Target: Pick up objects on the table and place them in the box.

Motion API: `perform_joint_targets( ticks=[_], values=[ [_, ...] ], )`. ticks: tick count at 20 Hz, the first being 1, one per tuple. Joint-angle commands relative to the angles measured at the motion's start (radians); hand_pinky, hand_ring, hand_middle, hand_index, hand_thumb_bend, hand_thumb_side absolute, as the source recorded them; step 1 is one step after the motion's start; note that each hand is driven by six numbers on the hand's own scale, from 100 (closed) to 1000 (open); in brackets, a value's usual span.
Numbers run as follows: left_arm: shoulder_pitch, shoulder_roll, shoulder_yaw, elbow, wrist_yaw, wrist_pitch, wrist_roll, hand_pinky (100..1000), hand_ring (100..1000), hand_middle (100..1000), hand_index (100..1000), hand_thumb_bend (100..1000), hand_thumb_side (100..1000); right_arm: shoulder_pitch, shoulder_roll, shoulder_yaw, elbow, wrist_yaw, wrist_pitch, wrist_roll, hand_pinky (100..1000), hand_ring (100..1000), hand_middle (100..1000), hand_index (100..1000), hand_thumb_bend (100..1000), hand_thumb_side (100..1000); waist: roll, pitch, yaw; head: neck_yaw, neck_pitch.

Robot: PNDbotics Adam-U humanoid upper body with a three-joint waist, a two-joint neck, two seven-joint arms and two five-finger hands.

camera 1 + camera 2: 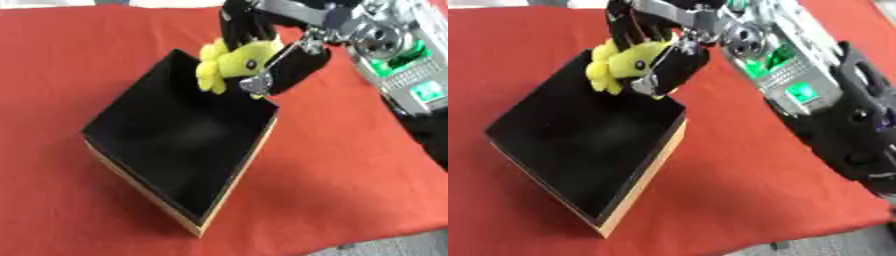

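Red cloth covers the bench (350,165), where a black-lined box (175,145) sits open. Above its far corner, the right hand (284,62) has its fingers (236,27) curled around a yellow plush toy (229,62), held over the rim.

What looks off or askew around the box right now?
Nothing is damaged or spilled. The box sits turned at an angle on the red cloth, and the right hand holds the yellow plush toy over its far corner.
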Motion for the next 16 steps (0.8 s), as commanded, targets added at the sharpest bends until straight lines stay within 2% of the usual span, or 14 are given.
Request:
perform_joint_targets(
  ticks=[1, 5, 10, 16],
  values=[
    [-0.014, 0.017, 0.003, -0.015, 0.005, -0.001, -0.005, 531, 834, 692, 800, 100, 448, -0.001, 0.010, 0.034, -0.016, 0.052, 0.008, 0.015, 318, 373, 397, 459, 100, 100, 0.001, -0.024, 0.002, 0.001, 0.006],
    [-0.015, 0.015, 0.002, -0.015, 0.007, -0.002, -0.007, 532, 834, 692, 800, 100, 448, 0.014, 0.037, 0.070, -0.016, 0.118, 0.007, 0.021, 323, 379, 403, 464, 100, 100, 0.000, -0.028, 0.002, -0.001, 0.008],
    [-0.014, 0.011, 0.002, -0.015, 0.008, -0.002, -0.008, 532, 835, 692, 800, 100, 451, 0.015, 0.094, 0.086, -0.016, 0.189, 0.004, 0.015, 328, 381, 406, 468, 100, 100, 0.000, -0.031, 0.005, -0.006, 0.006],
    [-0.011, 0.009, 0.004, -0.015, 0.009, -0.001, -0.007, 531, 837, 692, 799, 100, 460, 0.046, 0.116, 0.098, -0.016, 0.300, 0.039, 0.013, 365, 413, 436, 506, 100, 100, 0.000, -0.023, 0.012, -0.008, 0.005]
  ],
)
